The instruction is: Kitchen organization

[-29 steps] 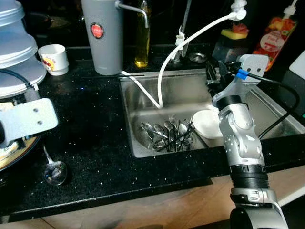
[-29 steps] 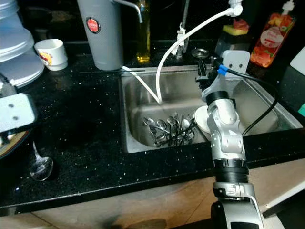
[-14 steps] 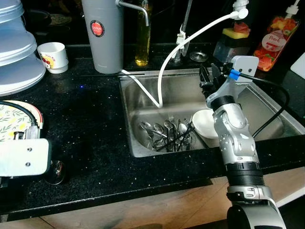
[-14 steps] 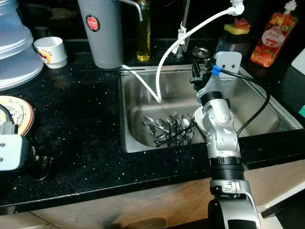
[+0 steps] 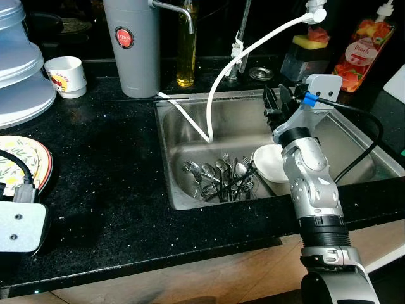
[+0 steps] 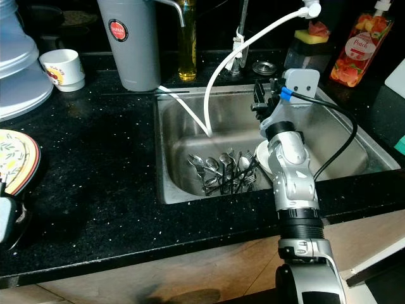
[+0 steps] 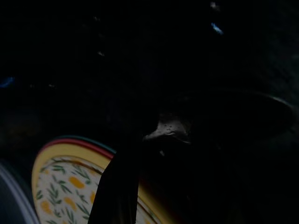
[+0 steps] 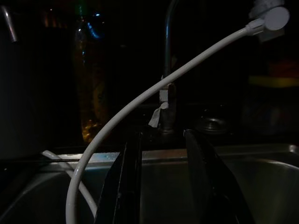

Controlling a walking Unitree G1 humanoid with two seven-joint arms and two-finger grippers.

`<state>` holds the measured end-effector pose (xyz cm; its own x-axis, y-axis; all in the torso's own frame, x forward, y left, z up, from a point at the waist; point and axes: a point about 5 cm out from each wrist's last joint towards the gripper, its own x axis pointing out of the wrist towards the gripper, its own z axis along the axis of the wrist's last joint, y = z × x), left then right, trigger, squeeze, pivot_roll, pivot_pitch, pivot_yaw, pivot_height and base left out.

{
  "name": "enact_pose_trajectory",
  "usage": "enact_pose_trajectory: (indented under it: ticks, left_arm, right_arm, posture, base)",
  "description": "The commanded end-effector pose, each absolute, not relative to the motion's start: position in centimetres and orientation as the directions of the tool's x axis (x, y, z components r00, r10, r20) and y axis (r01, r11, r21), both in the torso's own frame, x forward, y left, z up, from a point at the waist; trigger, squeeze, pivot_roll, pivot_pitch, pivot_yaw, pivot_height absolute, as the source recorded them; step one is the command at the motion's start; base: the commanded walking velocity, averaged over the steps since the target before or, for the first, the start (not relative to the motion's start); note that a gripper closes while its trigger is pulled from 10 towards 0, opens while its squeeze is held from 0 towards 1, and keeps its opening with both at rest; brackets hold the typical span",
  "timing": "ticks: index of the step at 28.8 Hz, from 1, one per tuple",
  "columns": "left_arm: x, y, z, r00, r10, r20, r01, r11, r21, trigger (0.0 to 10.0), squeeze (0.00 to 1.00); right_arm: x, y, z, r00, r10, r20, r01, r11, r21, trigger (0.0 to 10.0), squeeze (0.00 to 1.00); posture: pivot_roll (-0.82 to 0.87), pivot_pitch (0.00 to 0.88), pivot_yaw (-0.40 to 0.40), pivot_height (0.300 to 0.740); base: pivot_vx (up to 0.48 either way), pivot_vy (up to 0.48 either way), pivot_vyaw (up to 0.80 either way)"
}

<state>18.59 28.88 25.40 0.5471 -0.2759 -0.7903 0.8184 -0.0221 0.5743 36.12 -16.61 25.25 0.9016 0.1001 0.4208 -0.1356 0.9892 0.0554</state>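
Observation:
A steel sink (image 5: pixel 166 158) holds several pieces of cutlery (image 5: pixel 218 179) and a white bowl (image 5: pixel 269 166). My right gripper (image 5: pixel 276 101) hovers above the sink's right half, pointing at the tap. In the right wrist view it (image 8: pixel 162 135) is open with nothing between the fingers. My left arm's wrist mount (image 5: pixel 16 227) sits low over the counter's near left corner, beside a flower-patterned plate (image 5: pixel 22 170). The dark left wrist view shows one black finger (image 7: pixel 117 186), a spoon bowl (image 7: pixel 169 129) just past it and the plate (image 7: pixel 65 186). Whether the spoon is held is unclear.
A grey dispenser (image 5: pixel 131 44), white cup (image 5: pixel 65 75) and oil bottle (image 5: pixel 185 50) stand along the back. A white hose (image 5: pixel 253 44) arcs from the tap into the sink. A soap bottle (image 5: pixel 359 47) and sponge (image 5: pixel 308 44) are at back right. Pale stacked containers (image 5: pixel 19 76) sit far left.
My left arm has dropped back toward the counter's near left corner, uncovering the plate and leaving bare the spot where the spoon lay. The right gripper has shifted slightly left.

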Motion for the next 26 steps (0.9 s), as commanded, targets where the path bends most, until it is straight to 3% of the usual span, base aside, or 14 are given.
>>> enact_pose_trajectory:
  ticks: [1, 6, 13, 17, 19, 21, 26]
  left_arm:
    - [18.3, 28.0, 21.6, 0.454, -0.34, -0.824, 0.88, 0.023, 0.475, 10.0, 0.0]
    - [19.2, 26.5, 18.6, 0.478, -0.405, -0.78, 0.87, 0.098, 0.483, 10.0, 0.0]
    - [23.0, 25.5, 17.1, 0.631, -0.387, -0.673, 0.772, 0.225, 0.594, 10.0, 0.0]
    - [25.1, 25.5, 16.9, 0.717, -0.331, -0.613, 0.696, 0.292, 0.656, 10.0, 0.0]
    - [28.0, 25.6, 17.0, 0.821, -0.241, -0.517, 0.569, 0.415, 0.71, 10.0, 0.0]
    - [28.0, 25.6, 17.0, 0.821, -0.241, -0.517, 0.569, 0.415, 0.71, 10.0, 0.0]
    - [31.6, 25.2, 18.1, 0.907, -0.149, -0.394, 0.407, 0.553, 0.727, 10.0, 0.0]
  right_arm:
    - [36.2, -16.3, 25.4, 0.897, 0.111, 0.427, -0.148, 0.987, 0.054, 10.0, 0.0]
    - [36.1, -16.5, 25.5, 0.897, 0.107, 0.43, -0.142, 0.989, 0.05, 10.0, 0.0]
    - [36.1, -16.8, 25.7, 0.896, 0.103, 0.432, -0.138, 0.989, 0.049, 10.0, 0.0]
    - [36.2, -16.7, 25.7, 0.895, 0.104, 0.434, -0.138, 0.989, 0.048, 10.0, 0.0]
    - [36.2, -16.7, 25.7, 0.895, 0.103, 0.434, -0.139, 0.989, 0.05, 10.0, 0.0]
    - [36.2, -16.7, 25.7, 0.895, 0.103, 0.434, -0.139, 0.989, 0.05, 10.0, 0.0]
    - [36.1, -16.6, 25.7, 0.895, 0.104, 0.433, -0.139, 0.989, 0.051, 10.0, 0.0]
  posture:
    - [0.27, 0.07, -0.066, 0.74]
    - [0.25, 0.067, -0.077, 0.74]
    - [0.25, 0.064, -0.08, 0.74]
    - [0.25, 0.065, -0.079, 0.74]
    - [0.24, 0.066, -0.08, 0.74]
    - [0.24, 0.066, -0.08, 0.74]
    - [0.23, 0.066, -0.073, 0.74]
  base:
    - [0.0, 0.0, 0.0]
    - [0.0, 0.0, 0.0]
    - [0.0, 0.0, 0.0]
    - [0.0, 0.0, 0.0]
    - [0.0, 0.0, 0.0]
    - [0.0, 0.0, 0.0]
    - [0.0, 0.0, 0.0]
